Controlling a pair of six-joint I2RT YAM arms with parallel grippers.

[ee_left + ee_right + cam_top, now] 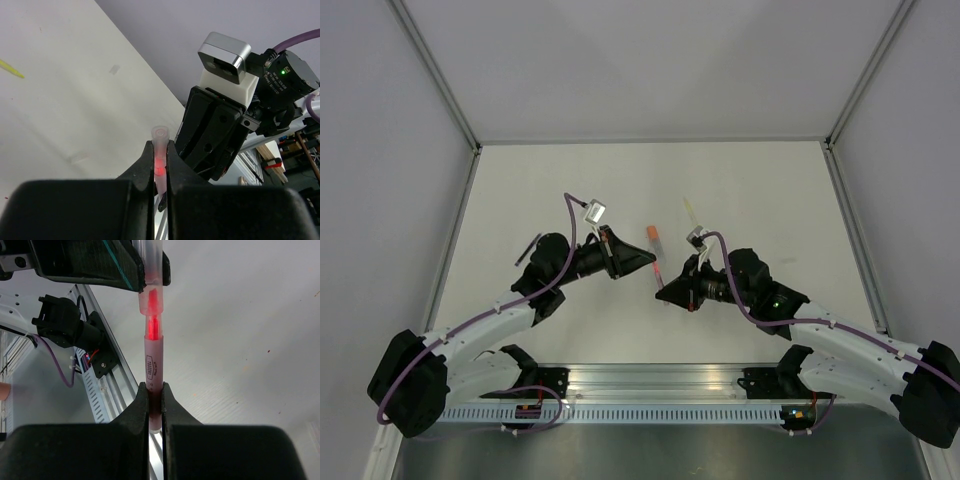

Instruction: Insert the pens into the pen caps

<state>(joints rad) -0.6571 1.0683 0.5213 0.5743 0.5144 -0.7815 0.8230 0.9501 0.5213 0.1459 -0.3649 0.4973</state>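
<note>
Whitish translucent plastic pen [152,365] sat clamped in your right gripper [151,388], its red nib just inside the clear stubby plastic cap [151,296] that your left gripper [160,150] held pinched, so this pairing looked begun, not seated. Left for you were the bright orange cap [653,232] and pale yellow pen [692,210] mid-desk toward the far edge, and the thin black pen [527,248] nearer the left edge.

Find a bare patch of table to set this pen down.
Bare table along the back wall, beyond the orange cap and yellow pen, and at far right. Crowded at centre, where the left end effector and right end effector meet; black pen lies left.
</note>
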